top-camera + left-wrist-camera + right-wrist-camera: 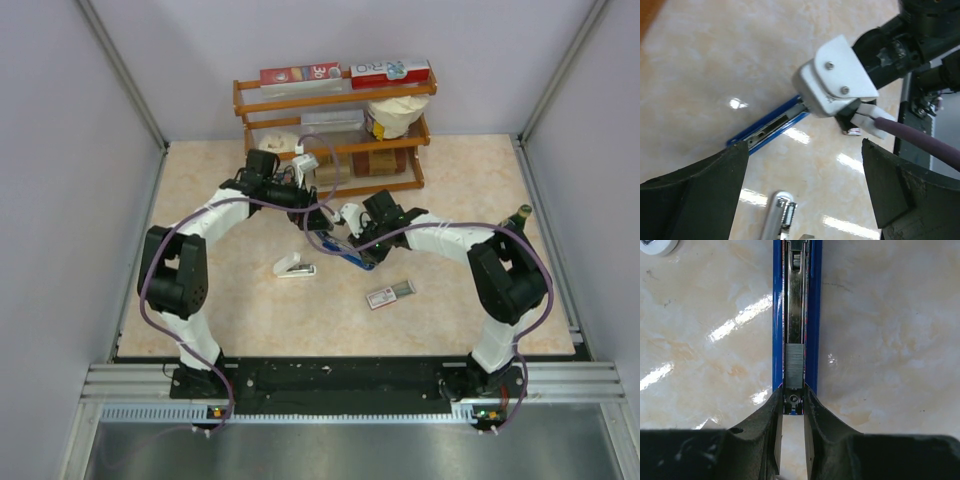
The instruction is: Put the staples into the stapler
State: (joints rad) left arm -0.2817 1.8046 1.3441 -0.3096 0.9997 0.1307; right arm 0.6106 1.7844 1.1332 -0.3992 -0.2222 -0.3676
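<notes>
The marbled table (230,310) carries a wooden rack (300,100) at its far edge, and the two arms reach inward to meet just near of it. The left gripper (805,147) hangs over the middle of the table with its jaws spread wide and nothing between them. The right gripper (792,396) is pinched shut on one end of the blue stapler (815,315).

The blue stapler lies open on the table between the grippers, its long axis slanting from far left to near right in the top view and pointing straight away from the right fingers. A white stapler (295,267) lies to its near left. The staple box (388,294) rests nearer still, to the right, lying roughly left to right. A grey staple strip (794,365) sits lengthwise in the blue stapler's channel, just ahead of the right fingertips.
</notes>
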